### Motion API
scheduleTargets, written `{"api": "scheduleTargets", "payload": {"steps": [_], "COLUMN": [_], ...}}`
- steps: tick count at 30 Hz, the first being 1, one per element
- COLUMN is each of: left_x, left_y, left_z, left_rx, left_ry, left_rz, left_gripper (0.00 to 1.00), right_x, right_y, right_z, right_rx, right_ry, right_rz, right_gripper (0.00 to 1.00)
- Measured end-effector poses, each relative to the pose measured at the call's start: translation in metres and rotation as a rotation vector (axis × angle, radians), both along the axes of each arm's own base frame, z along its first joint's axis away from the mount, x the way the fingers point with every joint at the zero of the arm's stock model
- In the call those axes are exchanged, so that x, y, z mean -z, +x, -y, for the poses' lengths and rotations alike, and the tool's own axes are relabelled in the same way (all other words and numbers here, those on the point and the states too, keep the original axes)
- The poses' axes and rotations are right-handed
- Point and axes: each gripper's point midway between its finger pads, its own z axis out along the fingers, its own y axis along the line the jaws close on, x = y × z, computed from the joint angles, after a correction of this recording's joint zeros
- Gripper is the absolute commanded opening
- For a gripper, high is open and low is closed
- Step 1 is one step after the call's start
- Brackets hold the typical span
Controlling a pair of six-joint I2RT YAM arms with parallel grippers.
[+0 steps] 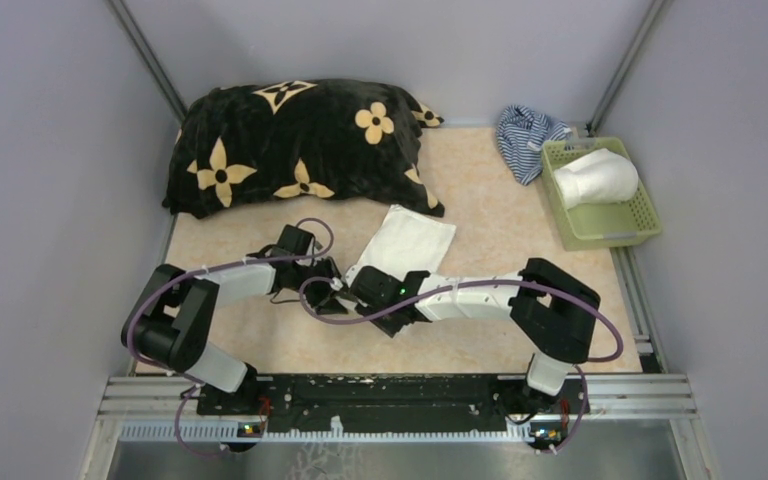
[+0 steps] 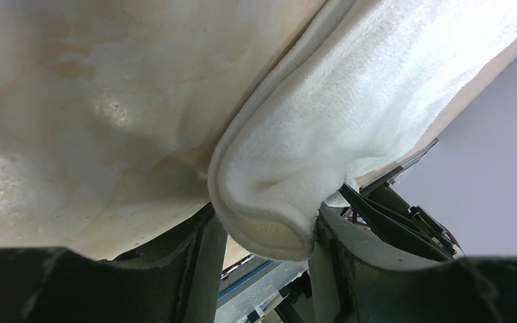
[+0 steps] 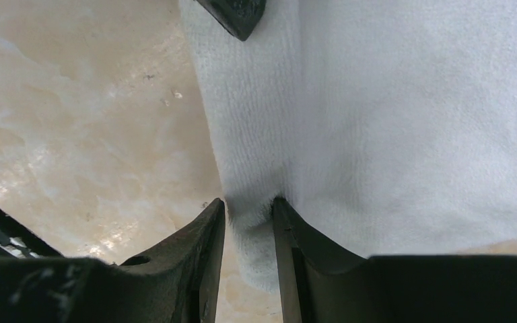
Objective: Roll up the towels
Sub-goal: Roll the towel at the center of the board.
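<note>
A white towel point(image 1: 407, 238) lies flat on the tan table, reaching toward the pillow. Both grippers meet at its near end. My left gripper point(image 1: 332, 276) holds the folded-over near edge; in the left wrist view the thick fold of towel point(image 2: 289, 175) fills the gap in my left gripper point(image 2: 266, 232) and touches both fingers. My right gripper point(image 1: 365, 284) is shut on the same towel's edge; in the right wrist view the towel point(image 3: 377, 134) is pinched in the narrow gap of my right gripper point(image 3: 249, 210). A second towel point(image 1: 597, 177) lies rolled in the green basket.
The black pillow with tan flowers point(image 1: 295, 145) lies at the back left. A blue-and-white striped garment point(image 1: 524, 138) sits at the back right beside the green basket point(image 1: 620, 228). Grey walls close in left, right and behind. A dark fingertip point(image 3: 237, 13) pokes in above the towel.
</note>
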Motion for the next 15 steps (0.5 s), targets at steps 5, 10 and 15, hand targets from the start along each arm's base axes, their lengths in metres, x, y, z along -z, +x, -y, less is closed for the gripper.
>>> {"api": "scheduleTargets", "payload": {"steps": [5, 10, 15], "left_x": [0.001, 0.005, 0.008], "left_y": [0.002, 0.002, 0.001], "left_z": [0.001, 0.000, -0.001], "left_rx": [0.000, 0.007, 0.015], "left_ry": [0.008, 0.024, 0.033], "left_rz": [-0.017, -0.039, -0.046], "left_gripper": [0.48, 0.40, 0.39], "right_x": [-0.003, -0.008, -0.003], "right_y": [0.003, 0.005, 0.004], "right_z": [0.011, 0.020, 0.024], "right_rx": [0.002, 0.008, 0.003], "right_ry": [-0.029, -0.042, -0.059], "right_rz": [0.059, 0.094, 0.108], "right_gripper": [0.34, 0.34, 0.34]}}
